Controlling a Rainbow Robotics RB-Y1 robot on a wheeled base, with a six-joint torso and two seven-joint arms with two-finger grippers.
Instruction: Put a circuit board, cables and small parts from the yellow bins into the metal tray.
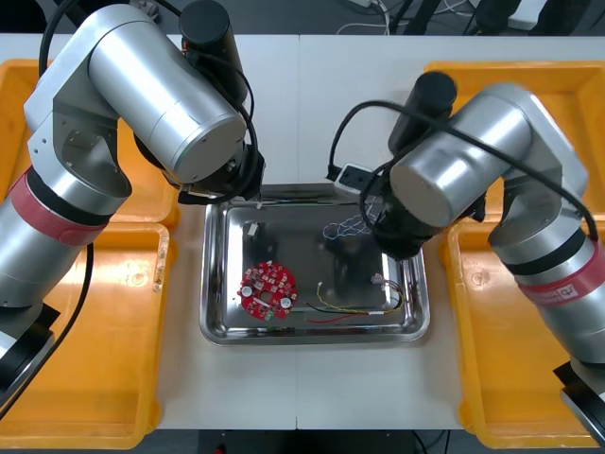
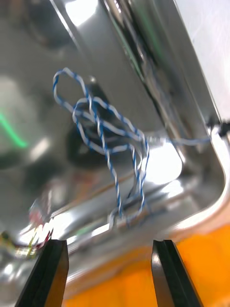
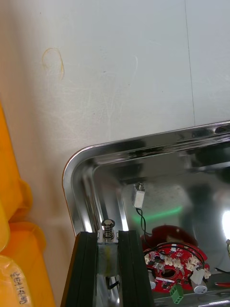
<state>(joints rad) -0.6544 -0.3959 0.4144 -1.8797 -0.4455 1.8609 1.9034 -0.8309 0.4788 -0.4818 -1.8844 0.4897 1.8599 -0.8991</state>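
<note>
- Metal tray (image 1: 216, 284): holds round red circuit board (image 1: 267, 288) and twisted blue and white cable (image 2: 103, 129).
- Left gripper (image 3: 108, 236): over tray's far left corner, clenched on small metal part (image 3: 108, 225).
- Right gripper (image 2: 109, 244): over tray's far right corner, fingers spread, empty.
- Small metal part: long axis along the fingers, just inside tray's rim; likely ready to drop.

Two thick robot arms are pictured from above. The left arm (image 1: 151, 104), at the upper left of the frame, is made of rounded silver-grey cylinders, capped by a black cylinder (image 1: 206, 28) and ringed by a dull red band (image 1: 47, 203). The right arm (image 1: 473, 161), at the right, is built alike; its own red ring (image 1: 567, 288) is marked with small white lettering. Both are trailed by looped black cables (image 1: 352, 118). The left pincer (image 3: 108, 234) and the right pincer (image 2: 108, 243) are each formed of two flat black fingers (image 2: 50, 273).
</note>
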